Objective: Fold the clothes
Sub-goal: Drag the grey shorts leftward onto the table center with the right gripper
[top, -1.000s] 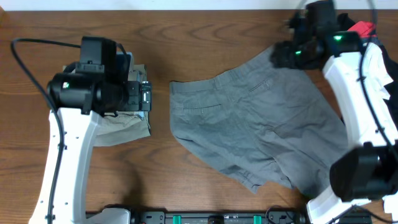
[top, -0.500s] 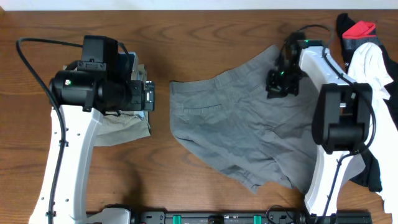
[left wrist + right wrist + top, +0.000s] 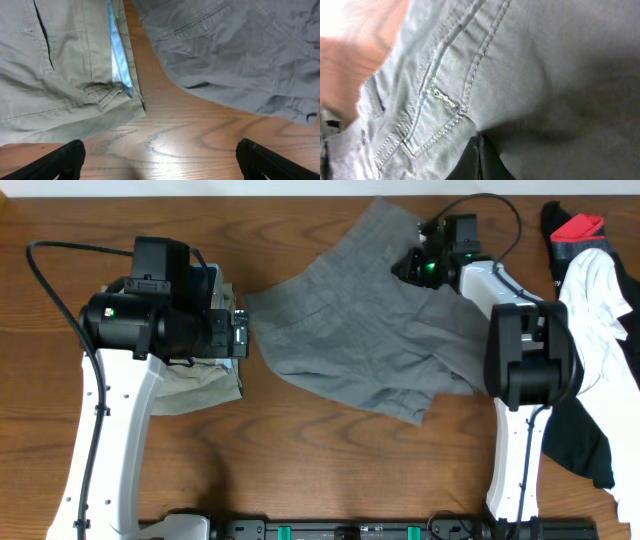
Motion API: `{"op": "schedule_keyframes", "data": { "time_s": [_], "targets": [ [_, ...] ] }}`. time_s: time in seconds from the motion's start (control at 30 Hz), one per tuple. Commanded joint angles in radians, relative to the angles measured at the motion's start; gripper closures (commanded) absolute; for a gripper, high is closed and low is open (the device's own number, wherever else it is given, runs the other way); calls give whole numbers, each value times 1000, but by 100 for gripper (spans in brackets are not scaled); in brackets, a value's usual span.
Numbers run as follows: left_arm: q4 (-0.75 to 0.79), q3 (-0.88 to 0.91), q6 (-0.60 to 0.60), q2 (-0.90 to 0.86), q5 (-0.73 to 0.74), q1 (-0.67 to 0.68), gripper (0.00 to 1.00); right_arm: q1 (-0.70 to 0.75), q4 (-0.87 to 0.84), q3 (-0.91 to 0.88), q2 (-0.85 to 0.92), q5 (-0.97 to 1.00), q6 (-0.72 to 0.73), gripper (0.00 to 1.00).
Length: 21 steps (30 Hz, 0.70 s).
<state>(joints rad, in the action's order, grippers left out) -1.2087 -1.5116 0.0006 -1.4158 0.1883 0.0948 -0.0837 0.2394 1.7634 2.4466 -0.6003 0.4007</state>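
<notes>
The right tool (image 3: 478,150) is clamped on the soft mid-grey woven shorts (image 3: 350,350); the left tool (image 3: 159,159) stands open, empty. The fabric should handle light and limp: grip stitched seams.

Folded khaki-tan woven shorts (image 3: 55,65) fill the upper left, a pale blue fabric strip (image 3: 119,65) running along their right edge above a belt loop. Mid-grey woven shorts (image 3: 240,55) with a welt pocket spread across the upper right, apart from the tan pair, brown wooden table (image 3: 165,115) showing between. The left gripper (image 3: 162,160) hangs above bare wood, its black fingers (image 3: 60,160) set wide apart
</notes>
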Motion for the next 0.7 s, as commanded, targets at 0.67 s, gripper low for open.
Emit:
{"op": "schedule_keyframes", "data": {
  "time_s": [0.67],
  "targets": [
    [-10, -59, 7, 76, 9, 3, 2, 9, 1070, 418, -507, 259, -506, 65]
  ]
}}
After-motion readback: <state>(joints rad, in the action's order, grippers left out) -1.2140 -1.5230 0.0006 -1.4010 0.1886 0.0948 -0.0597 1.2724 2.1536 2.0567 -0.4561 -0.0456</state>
